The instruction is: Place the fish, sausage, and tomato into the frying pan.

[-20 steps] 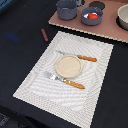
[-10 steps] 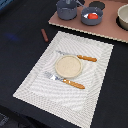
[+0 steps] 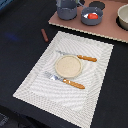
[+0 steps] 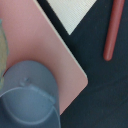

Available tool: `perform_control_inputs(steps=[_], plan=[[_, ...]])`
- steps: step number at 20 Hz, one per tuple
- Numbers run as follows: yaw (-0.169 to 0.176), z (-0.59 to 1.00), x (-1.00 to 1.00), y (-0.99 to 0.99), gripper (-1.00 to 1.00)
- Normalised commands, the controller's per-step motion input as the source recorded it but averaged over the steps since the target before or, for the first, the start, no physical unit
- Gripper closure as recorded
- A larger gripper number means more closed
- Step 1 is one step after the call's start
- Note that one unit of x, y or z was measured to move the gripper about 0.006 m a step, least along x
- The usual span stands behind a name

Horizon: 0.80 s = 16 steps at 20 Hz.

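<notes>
The sausage [image 3: 44, 34] is a dark reddish-brown rod lying on the dark table, off the placemat's far corner at the exterior view's left. It also shows in the wrist view [image 4: 114, 30]. The frying pan [image 3: 98, 19] is shallow and blue-grey and stands on the pink board. The red-orange tomato [image 3: 92, 16] lies inside it. A small white piece [image 3: 86, 16] beside the tomato looks like the fish, but it is too small to be sure. No gripper fingers show in either view.
A taller dark grey pot [image 3: 66, 9] stands on the pink board [image 3: 75, 25] beside the pan and also shows in the wrist view [image 4: 27, 97]. A beige bowl [image 3: 123, 16] sits at the board's right. The white placemat [image 3: 35, 82] holds a beige plate [image 3: 67, 66], a knife [image 3: 80, 57] and a fork [image 3: 67, 80].
</notes>
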Motion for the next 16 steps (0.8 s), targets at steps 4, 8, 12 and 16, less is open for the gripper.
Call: perform_control_inputs(steps=[4,8,12,16], plan=[[-0.056,-0.49,-0.77,-0.46,-1.0],[-0.048,-0.42,-0.8,-0.32,-1.0],[-0.044,-0.42,-0.78,-0.29,-1.0],[-0.028,-0.44,-0.69,-0.11,-1.0]])
